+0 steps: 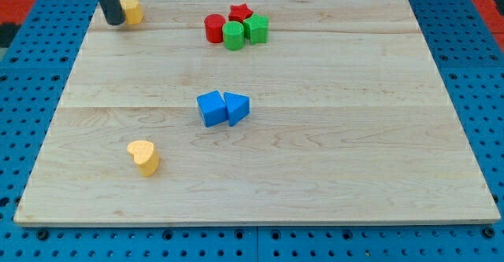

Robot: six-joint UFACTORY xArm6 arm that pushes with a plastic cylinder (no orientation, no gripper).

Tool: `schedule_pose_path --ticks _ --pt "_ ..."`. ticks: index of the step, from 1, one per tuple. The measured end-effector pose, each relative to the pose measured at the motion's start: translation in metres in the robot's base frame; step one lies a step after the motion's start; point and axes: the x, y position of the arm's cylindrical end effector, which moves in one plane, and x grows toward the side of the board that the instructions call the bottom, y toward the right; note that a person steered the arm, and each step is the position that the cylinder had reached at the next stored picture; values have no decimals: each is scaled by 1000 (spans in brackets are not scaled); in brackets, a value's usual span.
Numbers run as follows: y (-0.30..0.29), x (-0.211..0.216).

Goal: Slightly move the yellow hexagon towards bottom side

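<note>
The yellow hexagon (132, 10) sits at the top left corner of the wooden board (331, 175). My tip (115, 22) rests on the board just left of the hexagon, touching or nearly touching its left side. The dark rod rises from there out of the view's top.
A yellow heart block (144, 156) lies at the lower left. A blue cube (211, 108) and a blue triangle (237, 107) touch at mid board. A red cylinder (214, 28), red star (241, 12), green cylinder (233, 35) and green block (256, 28) cluster at top centre.
</note>
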Motion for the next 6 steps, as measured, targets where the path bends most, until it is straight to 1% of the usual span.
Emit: schedule_pose_path --ticks 1,2,3,4,5,6 --pt "6 -12" --pt "-65 -16" --pt "-54 -44" --pt "-20 -43" --pt "54 -43" --pt "58 -26"
